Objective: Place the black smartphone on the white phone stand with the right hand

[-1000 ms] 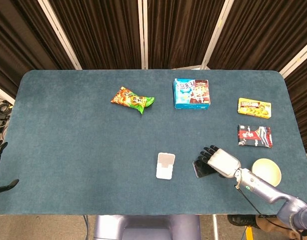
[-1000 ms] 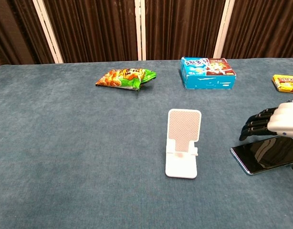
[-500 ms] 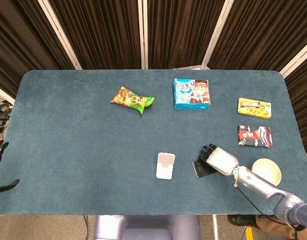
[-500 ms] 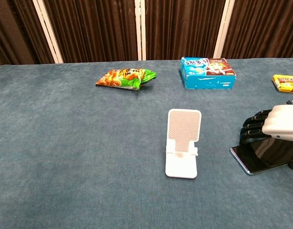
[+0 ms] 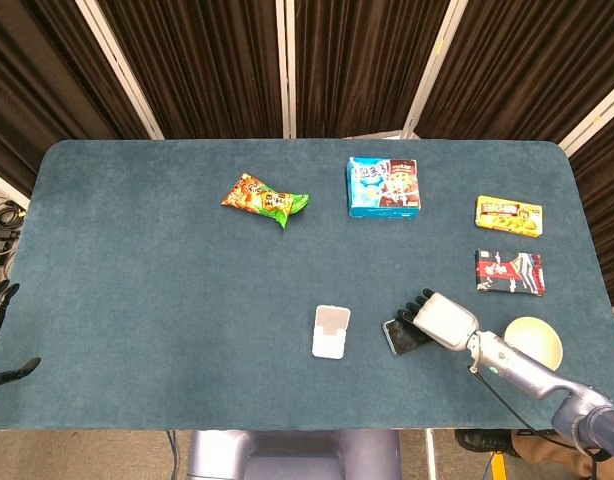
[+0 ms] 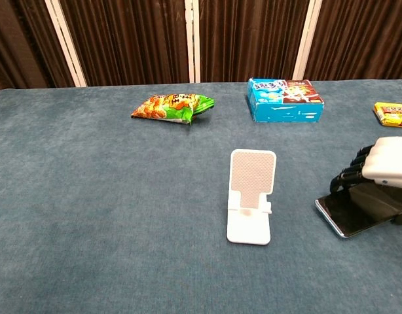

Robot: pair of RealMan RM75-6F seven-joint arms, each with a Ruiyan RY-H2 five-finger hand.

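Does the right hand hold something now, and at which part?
It cannot be told. The right hand lies over the right part of the black smartphone, fingers curled down on its far edge. The phone lies flat on the table.

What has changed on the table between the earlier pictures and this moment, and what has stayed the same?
The right hand has sunk lower over the black smartphone, its fingers curling down toward the phone's far edge. Whether it grips the phone yet cannot be told. The smartphone lies flat where it was, right of the white phone stand. The stand and the snack packs have not moved.
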